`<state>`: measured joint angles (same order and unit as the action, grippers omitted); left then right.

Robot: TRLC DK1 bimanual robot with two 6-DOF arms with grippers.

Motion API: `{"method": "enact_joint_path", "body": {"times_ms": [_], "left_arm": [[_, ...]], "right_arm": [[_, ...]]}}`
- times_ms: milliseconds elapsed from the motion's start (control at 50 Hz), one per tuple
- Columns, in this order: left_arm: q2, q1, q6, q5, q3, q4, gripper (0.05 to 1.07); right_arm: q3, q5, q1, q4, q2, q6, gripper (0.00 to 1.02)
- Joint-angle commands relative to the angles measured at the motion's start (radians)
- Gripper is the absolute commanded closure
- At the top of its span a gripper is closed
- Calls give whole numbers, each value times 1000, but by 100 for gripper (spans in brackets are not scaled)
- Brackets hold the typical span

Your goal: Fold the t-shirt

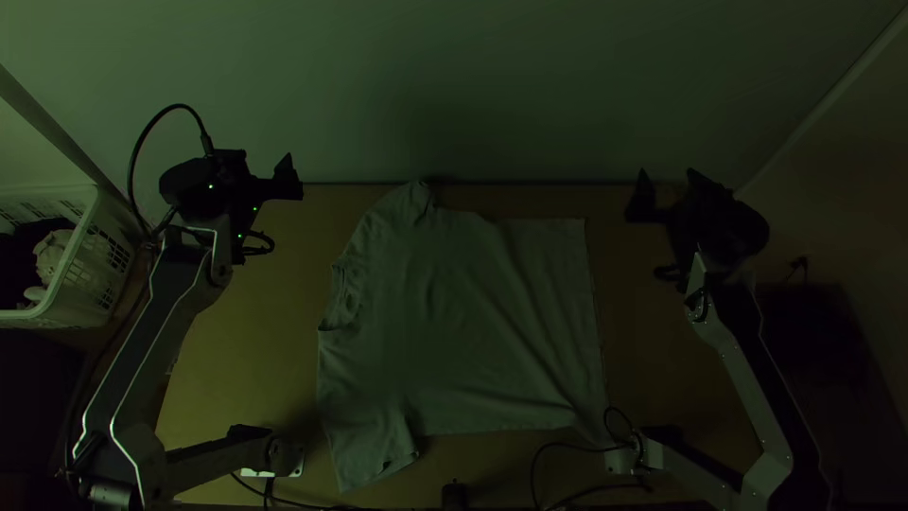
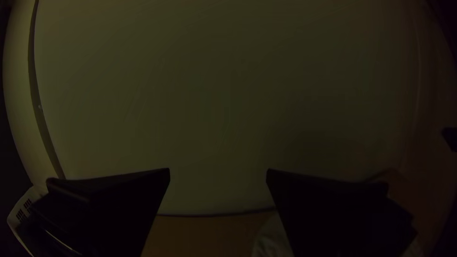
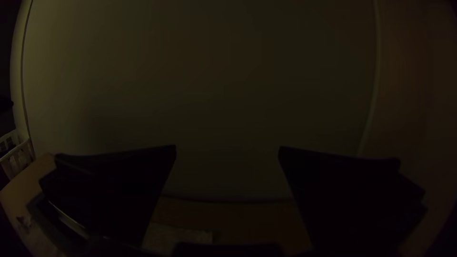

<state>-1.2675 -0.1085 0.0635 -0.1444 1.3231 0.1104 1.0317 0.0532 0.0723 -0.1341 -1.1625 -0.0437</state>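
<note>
Left gripper (image 1: 257,155) stands wide, its 2 fingers well apart, at 10 o'clock from the middle of the shirt, with 12 o'clock toward the wall. Right gripper (image 1: 668,172) is at 2 o'clock, also spread wide. In each wrist view, the gap between the 2 fingers frames mostly wall, with a strip of table below.

At the near edge of the table (image 1: 232,355), at 6 o'clock, is 1 small dark object (image 1: 454,495); thin black cables (image 1: 567,445) curl at 5 o'clock and more run at 7 o'clock.

The t-shirt (image 1: 463,322) lies spread across the middle of the table, plain and greyish in the dim light. Its near sleeve (image 1: 374,459) points to 7 o'clock, laid out fairly flat. The near corner of the hem, at 4 o'clock, comes close to a cable. Soft creases run slantwise across the body toward the hem, which faces 3 o'clock. The collar (image 1: 345,298) faces between 9 and 10 o'clock, its opening slightly crumpled. The far sleeve (image 1: 409,201) reaches 11 o'clock, rumpled, near the table's far edge.

At 9 o'clock, beside the table, is 1 white basket (image 1: 95,270) with slotted sides. In it are dark cloth (image 1: 21,254) and a pale, crumpled cloth (image 1: 52,254).

Farthest off, at 12 o'clock, a plain wall (image 1: 454,85) rises past the table.
</note>
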Motion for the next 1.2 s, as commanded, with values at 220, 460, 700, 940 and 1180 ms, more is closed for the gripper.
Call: {"method": "enact_joint_path", "body": {"times_ms": [220, 460, 700, 940, 1180], "left_arm": [[-240, -43, -48, -6, 192, 71, 10], [-425, -49, -85, 8, 349, 183, 10], [-609, -51, -117, 72, 531, 313, 11], [-796, -51, -131, 101, 722, 454, 22], [-943, -48, -137, 121, 864, 554, 22]], "right_arm": [[151, 40, 43, 94, -178, 54, 4], [324, 54, 55, 306, -356, 68, 4], [401, 63, 57, 378, -460, 90, 4], [406, 63, 63, 383, -502, 87, 4], [416, 62, 66, 407, -540, 90, 4]]}}
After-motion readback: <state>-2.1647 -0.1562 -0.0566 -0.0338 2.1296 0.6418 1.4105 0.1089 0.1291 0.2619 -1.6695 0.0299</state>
